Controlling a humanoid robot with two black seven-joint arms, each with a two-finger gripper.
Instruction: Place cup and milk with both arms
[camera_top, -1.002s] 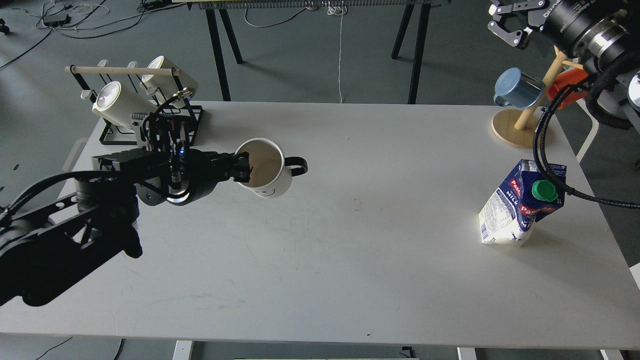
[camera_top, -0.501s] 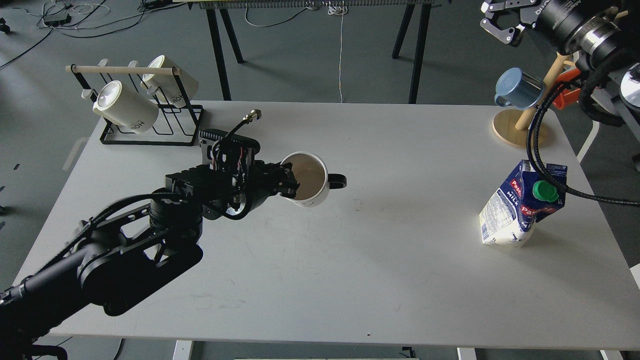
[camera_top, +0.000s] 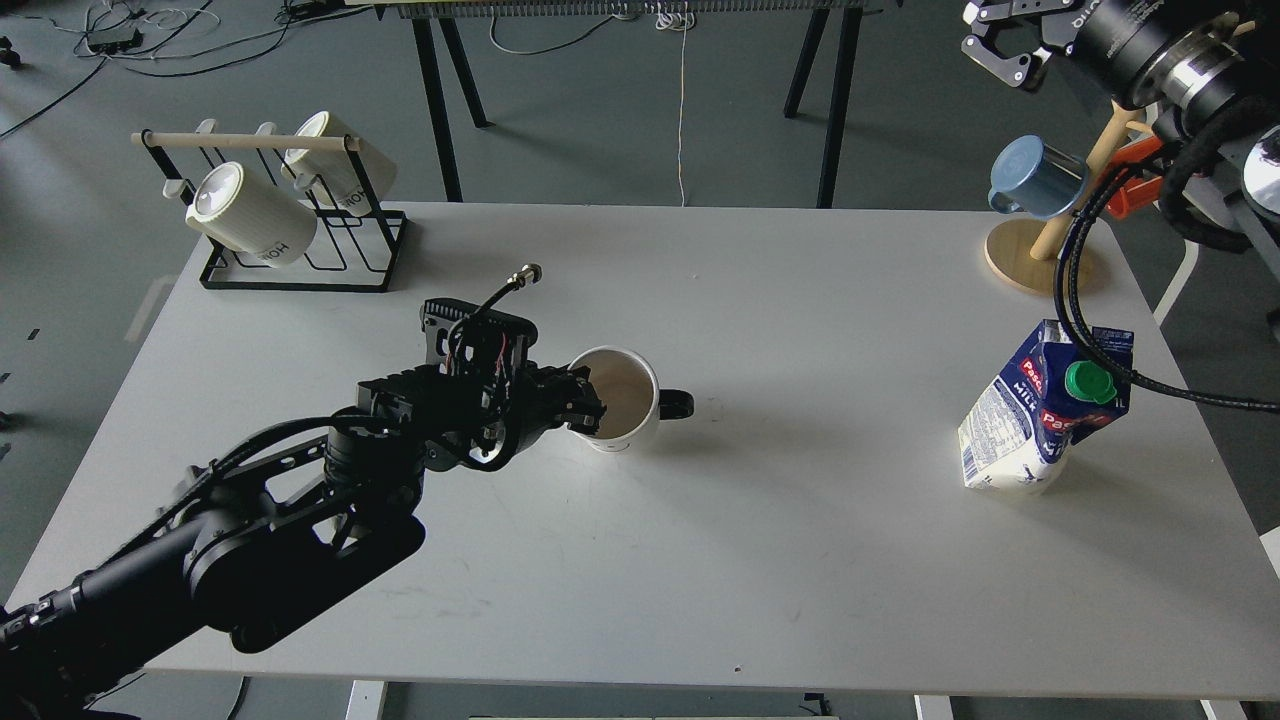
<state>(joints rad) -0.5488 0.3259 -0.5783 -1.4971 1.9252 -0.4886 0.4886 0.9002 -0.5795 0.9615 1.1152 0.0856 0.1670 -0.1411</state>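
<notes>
Cup (camera_top: 622, 400) near table (camera_top: 800, 560) centre, pinched at rim by left gripper (camera_top: 580, 405); rigid ceramic, chip-prone. Milk carton (camera_top: 1040, 425) right of cup: light, crushable, grab mid-body. Right gripper (camera_top: 1000, 45) spread wide.

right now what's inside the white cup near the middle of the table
The white cup looks empty: only its bare pale inner wall shows. The left hand grips its near rim, covering a small part of the inside.
</notes>
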